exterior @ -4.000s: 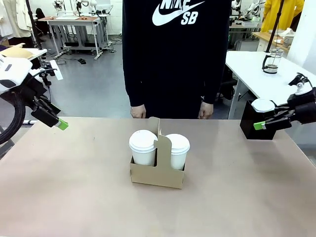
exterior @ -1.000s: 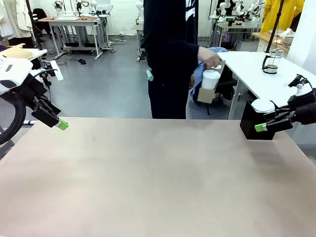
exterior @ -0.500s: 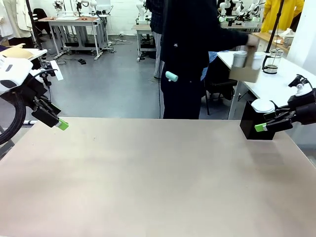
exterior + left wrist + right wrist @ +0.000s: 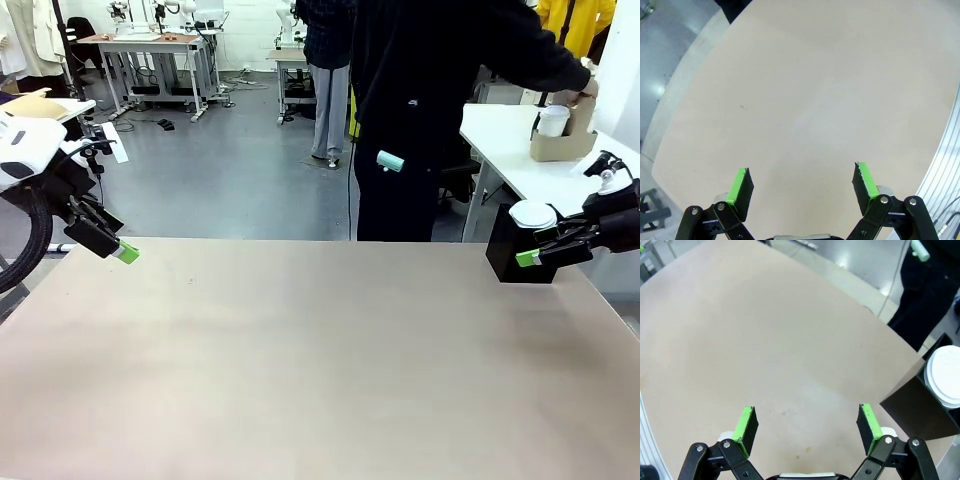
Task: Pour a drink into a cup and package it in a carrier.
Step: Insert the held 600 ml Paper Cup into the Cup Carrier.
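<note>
Carrier point(image 4: 560, 143) with the cup point(image 4: 552, 120) in it sits on the white side table point(image 4: 520, 150) beyond your tabletop's point(image 4: 320, 360) far right corner, under the person's hand point(image 4: 578, 95). You'll find the left gripper point(image 4: 802, 182) hanging over the tabletop's left edge with its jaws wide and nothing between them. The right gripper point(image 4: 807, 427) hangs likewise wide and empty at the right edge, near the black box point(image 4: 515, 255) and its white lid point(image 4: 532, 213) at the far right corner.

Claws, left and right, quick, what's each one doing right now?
Left claw: open, holding nothing.
Right claw: open, holding nothing.
</note>
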Controlling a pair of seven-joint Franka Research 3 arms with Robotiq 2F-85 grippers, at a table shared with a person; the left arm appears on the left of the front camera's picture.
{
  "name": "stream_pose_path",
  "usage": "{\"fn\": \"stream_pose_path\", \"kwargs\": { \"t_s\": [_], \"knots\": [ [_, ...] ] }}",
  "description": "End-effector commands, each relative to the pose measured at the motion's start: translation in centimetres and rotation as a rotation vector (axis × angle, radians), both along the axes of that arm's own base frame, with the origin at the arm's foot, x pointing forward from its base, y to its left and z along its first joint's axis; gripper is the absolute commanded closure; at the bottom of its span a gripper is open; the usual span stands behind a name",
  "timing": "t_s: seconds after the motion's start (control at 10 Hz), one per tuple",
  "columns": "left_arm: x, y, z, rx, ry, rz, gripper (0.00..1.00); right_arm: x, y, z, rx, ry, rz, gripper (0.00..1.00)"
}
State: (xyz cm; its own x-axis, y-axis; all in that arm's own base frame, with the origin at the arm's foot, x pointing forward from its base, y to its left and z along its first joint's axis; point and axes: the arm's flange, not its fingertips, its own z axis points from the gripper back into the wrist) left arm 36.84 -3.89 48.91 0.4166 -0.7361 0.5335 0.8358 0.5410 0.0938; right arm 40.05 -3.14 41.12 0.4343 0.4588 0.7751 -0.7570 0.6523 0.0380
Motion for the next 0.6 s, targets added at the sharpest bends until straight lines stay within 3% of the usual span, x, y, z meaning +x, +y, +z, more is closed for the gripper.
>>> {"fn": "stream_pose_path", "kwargs": {
  "t_s": [0.0, 0.5],
  "knots": [
    [-0.01, 0.14, 0.03, -0.013, -0.005, -0.011, 0.0, 0.0, 0.02, 0.02, 0.0, 0.0, -0.003, 0.0],
    [-0.01, 0.14, 0.03, -0.013, -0.005, -0.011, 0.0, 0.0, 0.02, 0.02, 0.0, 0.0, -0.003, 0.0]
  ]
}}
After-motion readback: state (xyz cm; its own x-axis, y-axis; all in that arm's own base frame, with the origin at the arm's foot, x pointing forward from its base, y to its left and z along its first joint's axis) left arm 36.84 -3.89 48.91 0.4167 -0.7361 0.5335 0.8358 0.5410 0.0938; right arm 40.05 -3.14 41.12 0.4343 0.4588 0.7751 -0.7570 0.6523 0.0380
